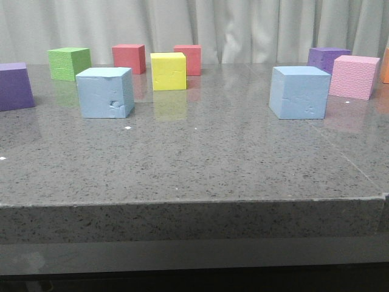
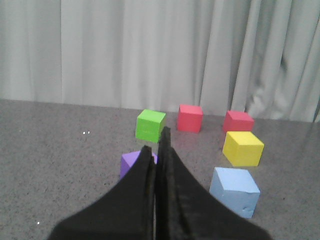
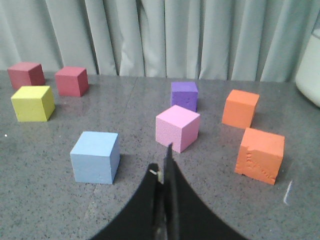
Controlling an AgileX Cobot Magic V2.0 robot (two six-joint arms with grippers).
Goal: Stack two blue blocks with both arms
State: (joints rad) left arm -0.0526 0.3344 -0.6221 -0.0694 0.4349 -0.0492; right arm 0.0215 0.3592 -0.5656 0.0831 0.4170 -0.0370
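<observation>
Two pale blue blocks stand apart on the grey stone table. One blue block [image 1: 105, 92] is at the left; it also shows in the left wrist view [image 2: 234, 191]. The other blue block [image 1: 299, 92] is at the right; it also shows in the right wrist view [image 3: 95, 157]. Neither arm shows in the front view. My left gripper [image 2: 157, 145] is shut and empty, above the table, short of its block. My right gripper [image 3: 163, 162] is shut and empty, with its block off to one side ahead.
Around the blue blocks stand a purple cube [image 1: 14, 86], green cube [image 1: 70, 63], two red cubes [image 1: 129, 58], yellow cube [image 1: 168, 71], another purple cube [image 1: 327, 58], pink cube [image 1: 355, 76] and two orange cubes [image 3: 260, 155]. The table's front edge [image 1: 194, 204] is near. A curtain hangs behind.
</observation>
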